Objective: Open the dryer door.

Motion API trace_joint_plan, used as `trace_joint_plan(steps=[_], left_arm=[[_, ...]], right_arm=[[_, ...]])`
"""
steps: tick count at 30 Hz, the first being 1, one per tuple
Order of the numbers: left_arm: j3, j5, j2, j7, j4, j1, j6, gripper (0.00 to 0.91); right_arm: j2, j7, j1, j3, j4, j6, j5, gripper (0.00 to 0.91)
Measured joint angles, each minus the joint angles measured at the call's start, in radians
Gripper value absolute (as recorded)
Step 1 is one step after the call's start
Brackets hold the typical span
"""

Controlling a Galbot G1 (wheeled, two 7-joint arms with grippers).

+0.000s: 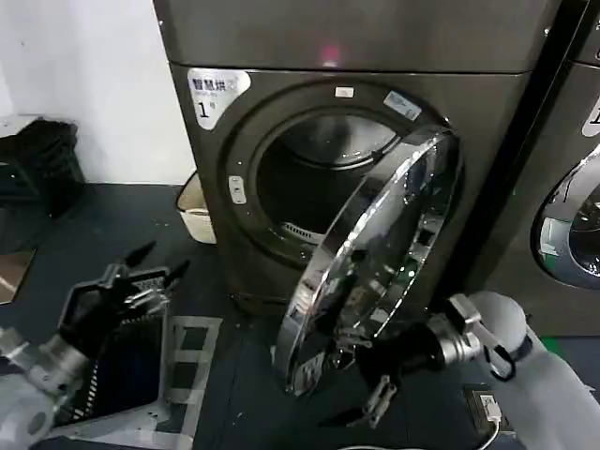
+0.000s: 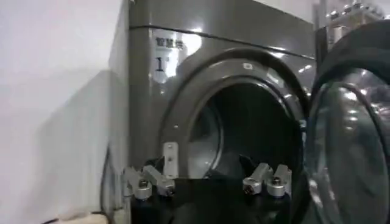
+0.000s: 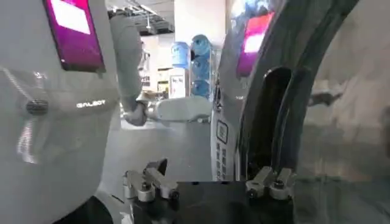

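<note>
**Door swung out, both grippers open**

The door (image 1: 375, 262) stands well open, swung out to the right of the drum mouth (image 1: 319, 183), its chrome ring tilted toward me and catching reflections of the room. It hangs from the right side of the dryer (image 1: 281, 112), the one with the white "1" sticker (image 1: 214, 94) at its upper left corner. In the left wrist view the door (image 2: 350, 134) shows its inner face at an angle, with its dark glass bulging, beside the dark open drum (image 2: 244, 131).

The right gripper (image 1: 361, 398) sits low, at the bottom edge of the door, its dark fingers spread apart; I cannot tell whether a finger touches the ring. From its own camera the right gripper (image 3: 210, 182) has its fingers parted with nothing between them, the door's curved rim (image 3: 286, 91) rising close alongside, and the chrome mirroring the robot's own white body (image 3: 49, 122).

The left gripper (image 1: 155, 262) hangs off to the left, well apart from the door, above the dark floor (image 1: 122, 216), fingers spread and empty. Its camera looks at the machine front, the left gripper (image 2: 207, 179) wide apart.

A second machine (image 1: 562, 225) with a similar chrome-ringed door stands to the right. A white tub (image 1: 195, 211) sits by the dryer's left side
</note>
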Motion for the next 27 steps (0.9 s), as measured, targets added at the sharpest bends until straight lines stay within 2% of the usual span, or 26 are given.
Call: trace_joint_plan(steps=[7,18,21,27], left_arm=[[0.077,-0.017,0.025,0.044,-0.033,-0.038,-0.018,0.907],[0.308,-0.021,0.080,0.057,-0.089,-0.179,-0.021,0.907],[0.391,-0.018,0.084,0.056,-0.086,-0.239,-0.020,0.907],[0.560,-0.012,0.067,0.056,-0.049,-0.368,-0.021,0.907]], right_arm=[[-0.040,0.000,-0.079,0.102,-0.007,0.025,0.010,0.907],[-0.035,0.008,-0.162,0.374,-0.204,0.065,0.048,0.907],[-0.030,0.014,-0.196,0.487,-0.256,0.066,0.070,0.907],[-0.008,0.092,-0.242,0.689,-0.322,0.089,0.058,0.907]])
